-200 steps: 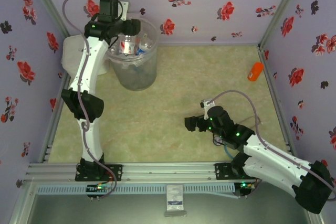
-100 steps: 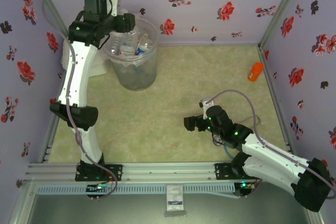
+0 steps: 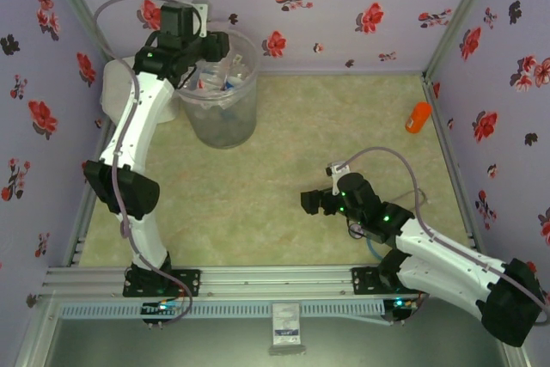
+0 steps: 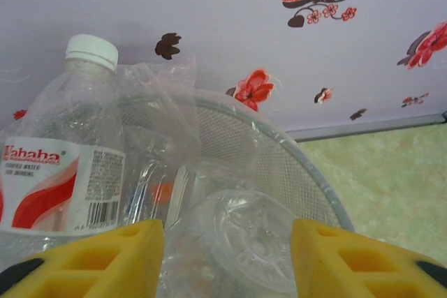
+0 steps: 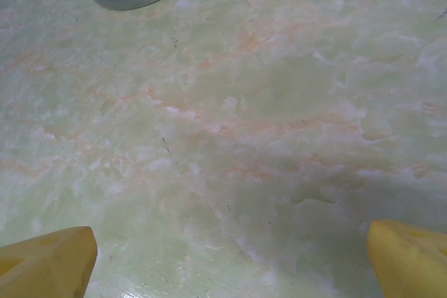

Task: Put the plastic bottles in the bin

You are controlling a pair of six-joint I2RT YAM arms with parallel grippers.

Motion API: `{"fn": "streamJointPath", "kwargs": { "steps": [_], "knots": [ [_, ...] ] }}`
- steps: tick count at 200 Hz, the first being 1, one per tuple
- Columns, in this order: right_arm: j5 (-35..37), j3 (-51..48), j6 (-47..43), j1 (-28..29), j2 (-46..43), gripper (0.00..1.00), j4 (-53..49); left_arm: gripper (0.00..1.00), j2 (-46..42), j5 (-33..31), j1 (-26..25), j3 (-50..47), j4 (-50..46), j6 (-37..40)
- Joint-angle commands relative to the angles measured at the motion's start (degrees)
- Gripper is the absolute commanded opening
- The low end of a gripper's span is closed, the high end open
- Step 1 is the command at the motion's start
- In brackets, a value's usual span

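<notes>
Over the bin [image 3: 232, 122] at the table's far-left corner, left fingers [image 4: 91, 259] stand apart, empty; plastic bottles [image 4: 63, 162] lie inside. Raise straight up past the rim before swinging. Right fingers [image 5: 49, 256]: wide apart.

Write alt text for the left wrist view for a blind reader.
A clear plastic bottle with a red-and-white label and white cap stands at the left, at the mouth of the bag-lined grey bin, seen above the parted yellow fingertips of the left gripper. A flowered lilac wall is behind.
</notes>
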Motion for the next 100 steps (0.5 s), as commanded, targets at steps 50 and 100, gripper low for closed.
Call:
{"fn": "streamJointPath", "kwargs": {
  "steps": [50, 100],
  "knots": [
    [0.4, 0.1, -0.5, -0.4, 0.5, 0.99, 0.5, 0.47, 1.5, -3.0, 0.2, -9.2, -3.6, -0.2],
    [0.0, 1.5, -0.1, -0.3, 0.6, 0.99, -0.8, 0.50, 10.0, -4.0, 2.4, 6.7, -12.4, 0.1]
  ]
}}
